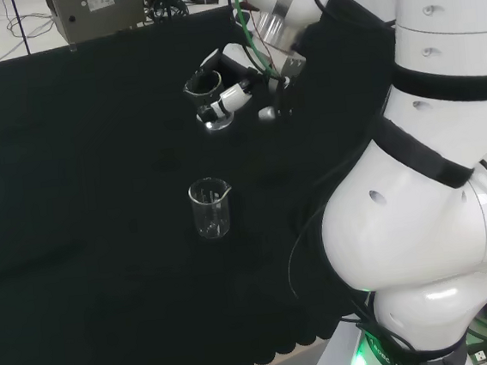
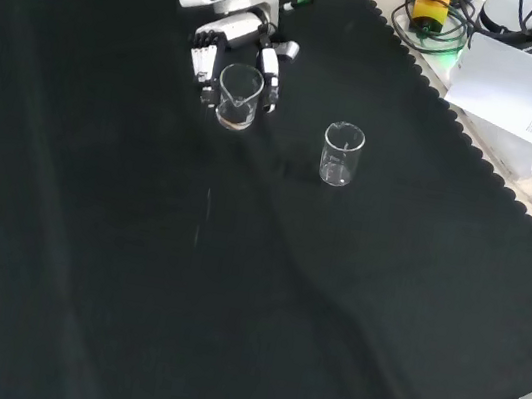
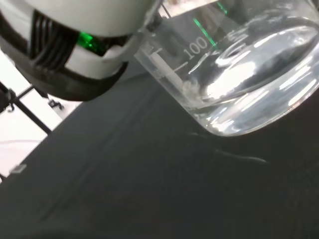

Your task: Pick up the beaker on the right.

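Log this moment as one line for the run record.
hand: fingers curled round held beaker | held beaker: upright, clear of the cloth | other beaker: standing free, untouched | stage: grasp made

In the wrist view, the held beaker [image 3: 234, 74] is cut off by the frame's edge. In the front view it hides the robot hand [image 2: 231, 47] palm. Its base is clear of the counter [image 2: 232, 285].

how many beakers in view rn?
2. One beaker sits within the curled fingers of the hand, near the front view's top. The other beaker stands alone to its right there. No others are visible.
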Action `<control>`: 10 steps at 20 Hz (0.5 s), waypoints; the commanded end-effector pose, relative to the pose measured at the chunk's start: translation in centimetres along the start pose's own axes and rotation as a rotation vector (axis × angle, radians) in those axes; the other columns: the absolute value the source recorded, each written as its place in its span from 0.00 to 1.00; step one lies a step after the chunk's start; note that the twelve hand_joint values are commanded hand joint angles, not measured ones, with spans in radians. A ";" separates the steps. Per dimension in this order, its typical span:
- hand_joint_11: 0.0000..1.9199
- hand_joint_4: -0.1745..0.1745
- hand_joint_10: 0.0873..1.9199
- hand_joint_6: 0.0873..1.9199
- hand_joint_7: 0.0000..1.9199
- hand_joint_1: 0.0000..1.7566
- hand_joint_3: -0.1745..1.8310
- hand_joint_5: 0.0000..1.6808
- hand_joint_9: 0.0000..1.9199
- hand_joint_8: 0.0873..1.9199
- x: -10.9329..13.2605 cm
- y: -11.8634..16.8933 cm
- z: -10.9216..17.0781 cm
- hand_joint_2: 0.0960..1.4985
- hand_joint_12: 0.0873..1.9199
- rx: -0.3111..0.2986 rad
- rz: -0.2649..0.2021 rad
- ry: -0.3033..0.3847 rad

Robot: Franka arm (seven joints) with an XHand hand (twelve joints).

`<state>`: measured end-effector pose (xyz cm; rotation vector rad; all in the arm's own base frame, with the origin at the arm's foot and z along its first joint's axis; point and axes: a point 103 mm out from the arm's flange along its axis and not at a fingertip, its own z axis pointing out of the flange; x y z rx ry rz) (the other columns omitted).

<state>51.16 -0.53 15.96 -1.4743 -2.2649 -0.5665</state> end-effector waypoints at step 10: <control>0.74 0.00 0.00 0.23 0.73 0.75 0.40 0.80 0.91 0.20 3.4 -6.1 -3.8 0.39 0.31 0.174 0.040 -0.106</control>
